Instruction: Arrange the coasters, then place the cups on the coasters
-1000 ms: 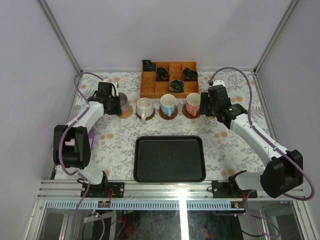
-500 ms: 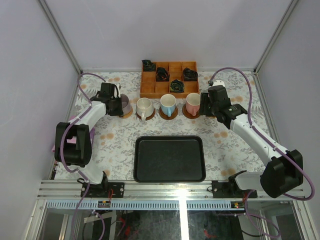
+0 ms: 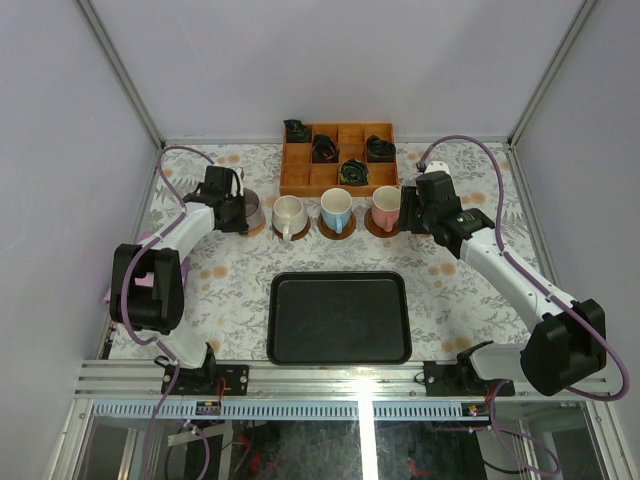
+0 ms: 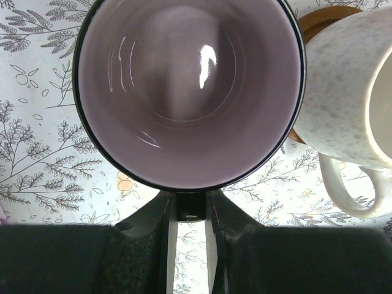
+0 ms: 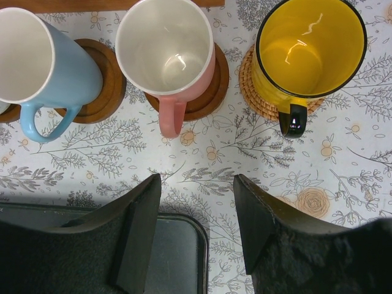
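My left gripper [image 4: 191,205] is shut on the handle of the mauve-grey cup [image 4: 190,92], which fills the left wrist view. From above, this cup [image 3: 251,212] stands at the left end of the row over a tan coaster [image 3: 256,229]. The white cup [image 3: 288,215], light blue cup [image 3: 336,209] and pink cup [image 3: 386,207] each sit on a dark coaster. My right gripper [image 5: 197,202] is open and empty, hanging short of the pink cup [image 5: 168,46]. The yellow cup [image 5: 309,46] rests on a woven coaster [image 5: 250,86]; the arm hides it from above.
A black rectangular tray [image 3: 340,318] lies in the near middle, and its corner [image 5: 174,257] shows under my right fingers. An orange wooden compartment box [image 3: 338,160] with small dark bundles stands right behind the cup row. The white cup [image 4: 349,92] is close beside the mauve-grey one.
My left gripper has edged slightly right with the mauve-grey cup in its grip. The right arm has not moved.
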